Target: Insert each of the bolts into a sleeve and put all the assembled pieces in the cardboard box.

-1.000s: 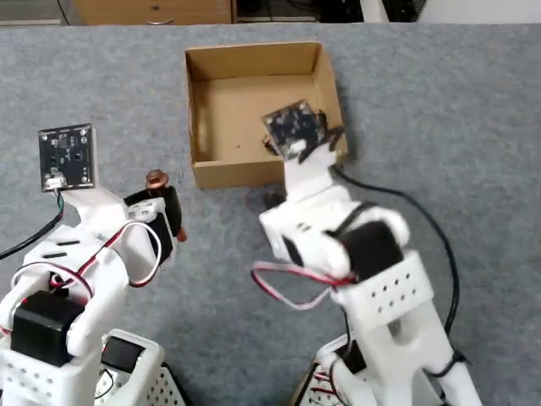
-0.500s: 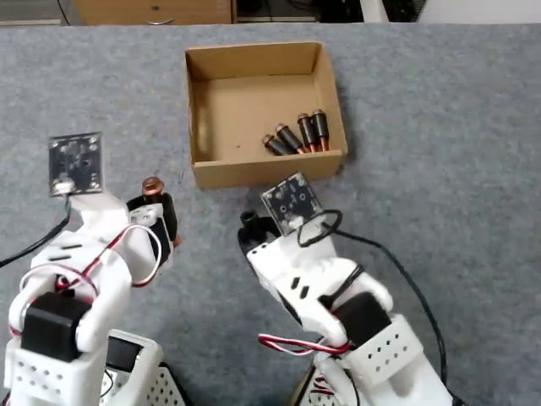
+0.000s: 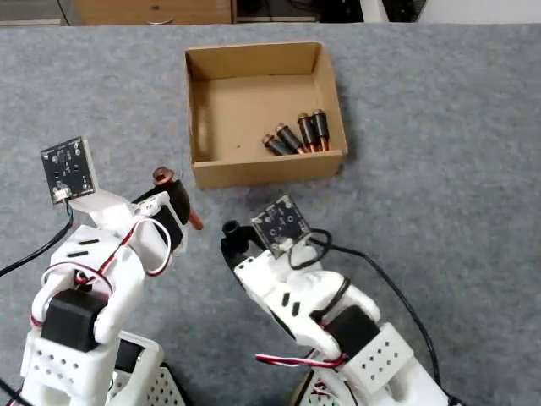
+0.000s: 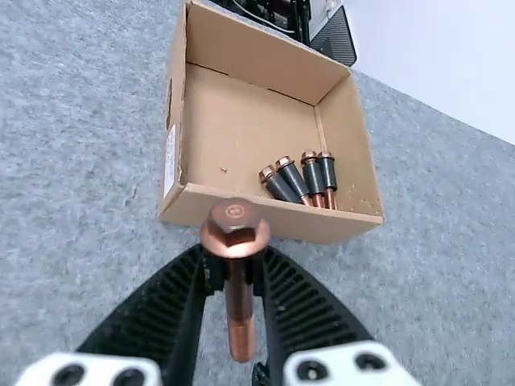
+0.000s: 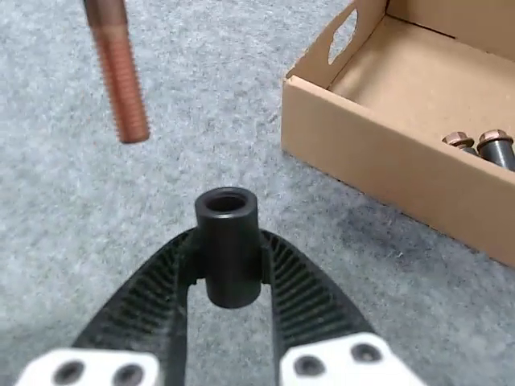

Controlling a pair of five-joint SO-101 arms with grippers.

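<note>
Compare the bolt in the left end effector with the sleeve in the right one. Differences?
The bolt is copper-coloured, the sleeve black. The bolt is long and thin, with hex head and threaded tip; the sleeve is a short, thick hollow tube. Shared: both are clamped, the bolt in the left end effector, the sleeve in the right end effector, not yet joined.

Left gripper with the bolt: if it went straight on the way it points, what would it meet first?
Most likely the cardboard box, at its near wall, straight ahead of the left gripper and its bolt. Height is unclear, so it might clear the rim instead.
</note>
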